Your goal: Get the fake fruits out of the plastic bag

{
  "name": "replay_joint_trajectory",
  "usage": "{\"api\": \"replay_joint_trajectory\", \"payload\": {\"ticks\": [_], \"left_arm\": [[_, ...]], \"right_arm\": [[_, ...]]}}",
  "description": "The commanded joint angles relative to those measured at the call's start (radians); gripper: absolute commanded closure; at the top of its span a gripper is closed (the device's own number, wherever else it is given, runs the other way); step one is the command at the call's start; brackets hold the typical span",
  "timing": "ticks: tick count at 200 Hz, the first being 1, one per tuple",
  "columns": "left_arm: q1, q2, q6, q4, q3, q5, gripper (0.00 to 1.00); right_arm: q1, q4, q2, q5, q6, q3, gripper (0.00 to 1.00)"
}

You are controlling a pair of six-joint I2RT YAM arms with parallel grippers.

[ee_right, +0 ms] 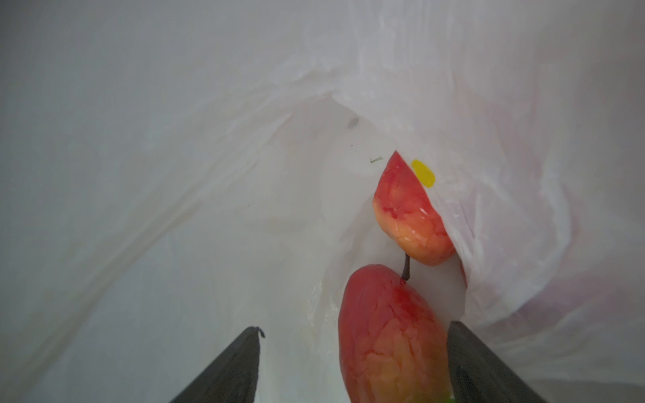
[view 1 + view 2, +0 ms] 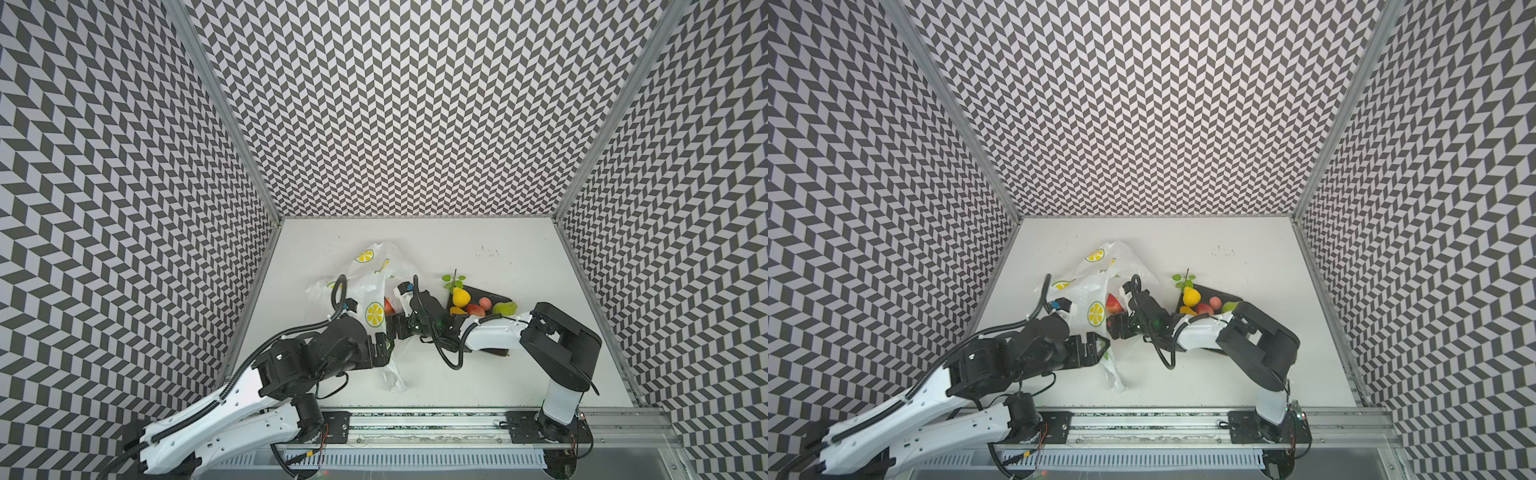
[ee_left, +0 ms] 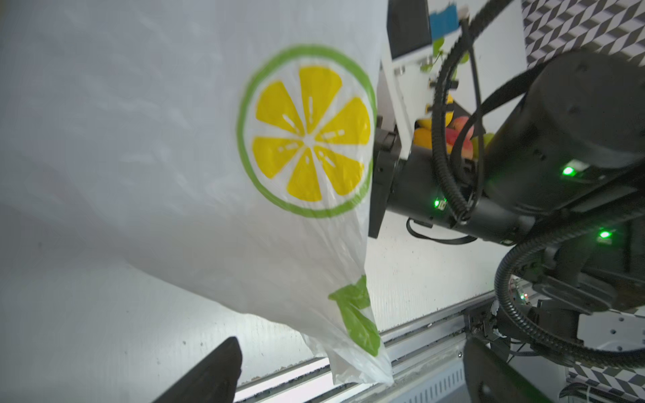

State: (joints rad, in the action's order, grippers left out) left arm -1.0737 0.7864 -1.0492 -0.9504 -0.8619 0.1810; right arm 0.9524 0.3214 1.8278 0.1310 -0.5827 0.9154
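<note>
In a top view the plastic bag (image 2: 370, 286) lies centre-left on the table (image 2: 457, 386), fake fruits (image 2: 469, 308) heaped on the dark plate (image 2: 498, 297) to its right. Left wrist view: left gripper (image 3: 350, 345) jaws wide apart, bag film hanging between. Right wrist view: right gripper (image 1: 354, 328) spread inside the bag, a red fruit (image 1: 391, 335) between its fingers, unclamped

Plastic bag fold (image 1: 488, 226) against red fruit (image 1: 408, 209)
</note>
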Motion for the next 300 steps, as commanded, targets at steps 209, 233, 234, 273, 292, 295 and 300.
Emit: {"api": "replay_joint_trajectory", "payload": {"ticks": [209, 233, 234, 273, 292, 295, 300], "left_arm": [[-0.002, -0.039, -0.100, 0.018, 0.202, 0.186, 1.00], [-0.001, -0.048, -0.107, 0.003, 0.197, 0.187, 1.00], [-0.001, -0.049, -0.108, 0.004, 0.197, 0.188, 1.00], [-0.002, -0.088, -0.115, 0.009, 0.202, 0.199, 1.00], [-0.002, -0.092, -0.114, 0.011, 0.202, 0.197, 1.00], [-0.001, -0.092, -0.114, 0.011, 0.201, 0.197, 1.00], [-0.002, -0.092, -0.114, 0.010, 0.201, 0.196, 1.00]], "right_arm": [[-0.005, -0.205, -0.046, 0.080, 0.754, 0.101, 0.19], [-0.005, -0.224, -0.018, 0.083, 0.843, 0.139, 0.20], [-0.005, -0.225, -0.016, 0.083, 0.845, 0.141, 0.20], [-0.005, -0.220, 0.037, 0.114, 0.898, 0.170, 0.21], [-0.005, -0.227, 0.067, 0.132, 0.911, 0.189, 0.22], [-0.006, -0.228, 0.071, 0.134, 0.914, 0.193, 0.22], [-0.005, -0.230, 0.080, 0.137, 0.914, 0.199, 0.22]]}}
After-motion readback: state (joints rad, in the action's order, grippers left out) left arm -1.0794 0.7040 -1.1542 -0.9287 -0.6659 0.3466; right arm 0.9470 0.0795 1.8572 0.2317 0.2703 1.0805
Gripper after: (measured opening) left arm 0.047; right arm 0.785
